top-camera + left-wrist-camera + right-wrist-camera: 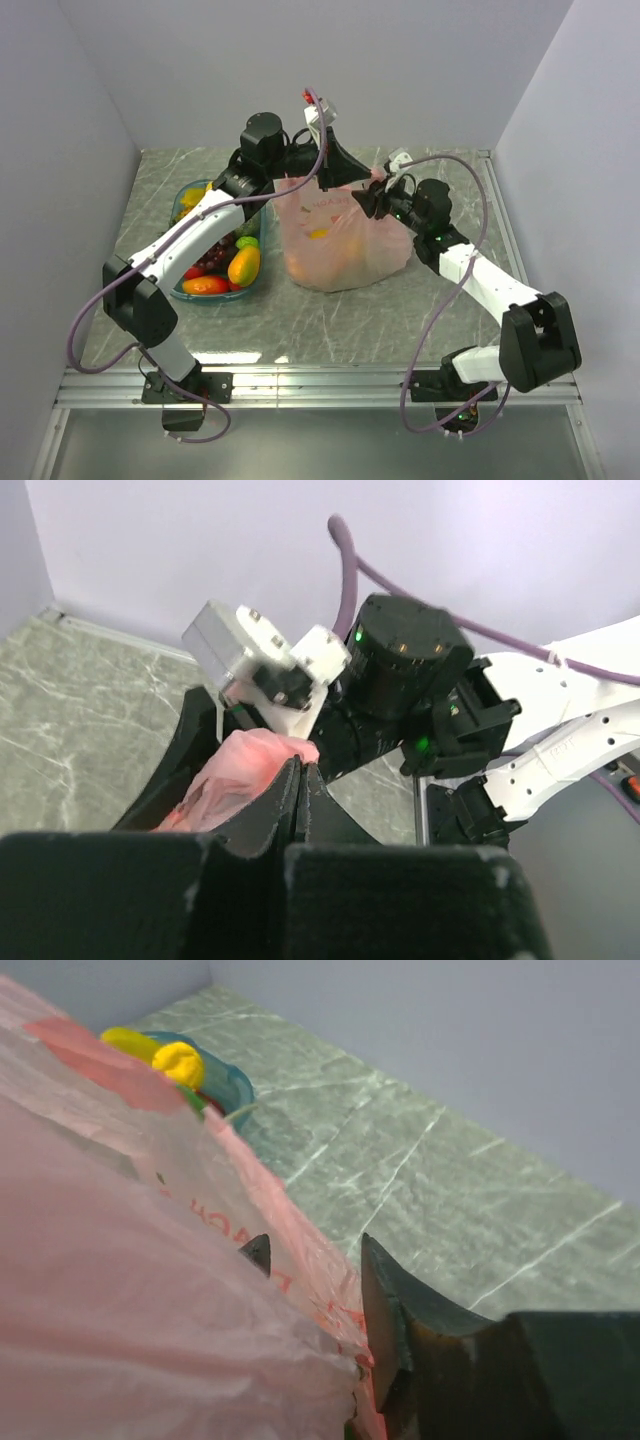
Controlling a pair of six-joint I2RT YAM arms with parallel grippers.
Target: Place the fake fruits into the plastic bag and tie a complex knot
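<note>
White link shells seen on left arm [190, 240] and right arm [480, 275], joined by black rounded joint housings [262, 135]. Mauve cable [88, 335] looped along each arm. Black bases [182, 387] bolted at near edge. Black wedge-shaped fingers [385, 1310] fitted to right gripper [315, 1270]. Silver-white camera block [250, 655], small screws visible, mounted beside black motor housing [405, 670]; green indicator lights [355, 635] lit.

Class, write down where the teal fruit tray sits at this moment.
In the top view, the teal tray sits at the left of the table, beneath the left arm, just left of the pink plastic bag.
</note>
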